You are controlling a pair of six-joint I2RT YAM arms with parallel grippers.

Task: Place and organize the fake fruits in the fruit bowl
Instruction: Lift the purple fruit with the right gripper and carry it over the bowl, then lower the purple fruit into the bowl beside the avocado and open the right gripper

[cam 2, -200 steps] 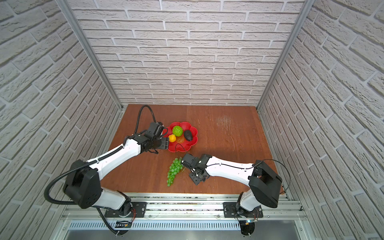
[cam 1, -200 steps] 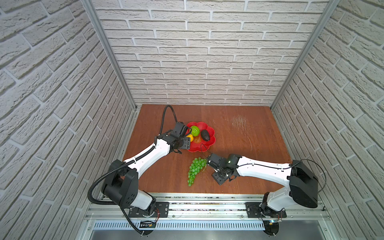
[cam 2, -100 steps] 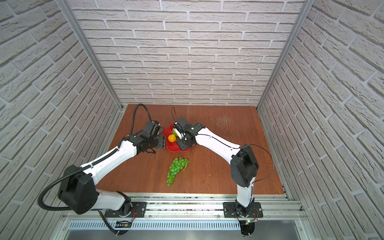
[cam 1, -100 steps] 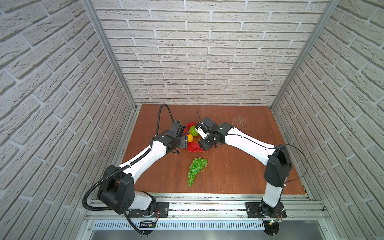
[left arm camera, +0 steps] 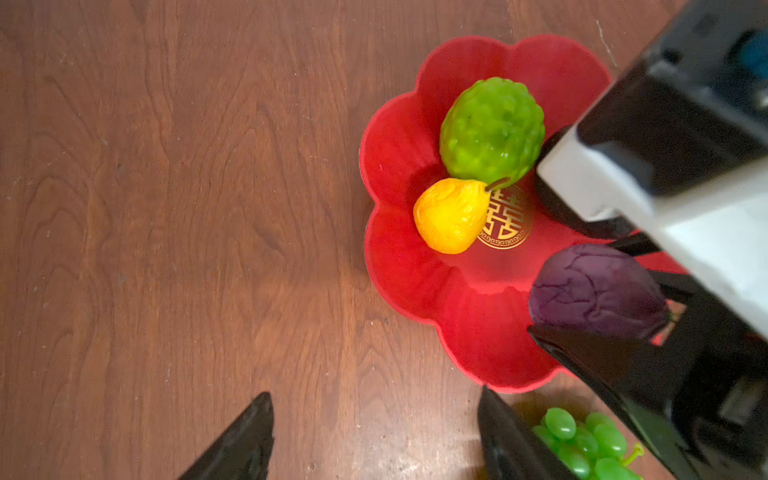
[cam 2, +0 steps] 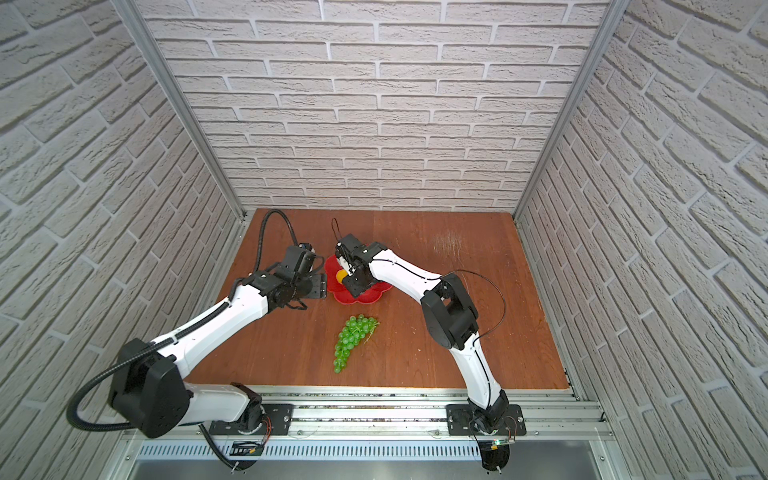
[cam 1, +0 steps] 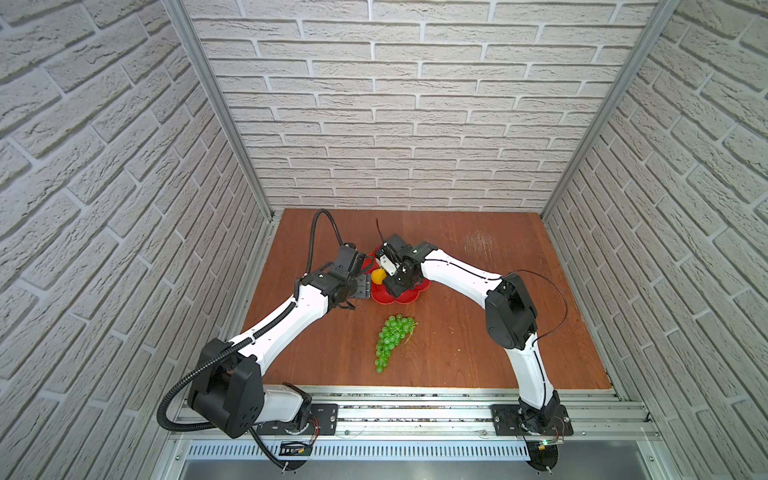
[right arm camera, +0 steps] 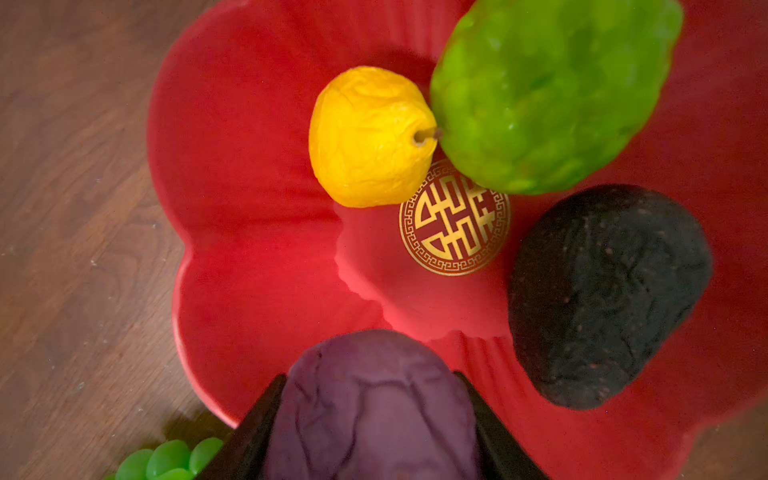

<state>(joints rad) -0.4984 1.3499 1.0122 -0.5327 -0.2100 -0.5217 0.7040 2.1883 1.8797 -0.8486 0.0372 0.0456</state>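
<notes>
Purple fruit (right arm camera: 374, 415) is clamped in your right pincer (right arm camera: 370, 376) over the red bowl (right arm camera: 249, 166), which holds the lemon (right arm camera: 365, 137), bumpy green ball (right arm camera: 548, 91) and avocado (right arm camera: 606, 291). Grapes (cam 1: 392, 340) lie on the surface (left arm camera: 166, 208) beside it. Your left pincer (left arm camera: 374, 397) is apart and empty.

Lab robot cell, faux-brick panels (cam 1: 415, 124)

avocado (right arm camera: 606, 291): hidden in both top views | grape bunch (right arm camera: 166, 459): cropped in wrist views
</notes>
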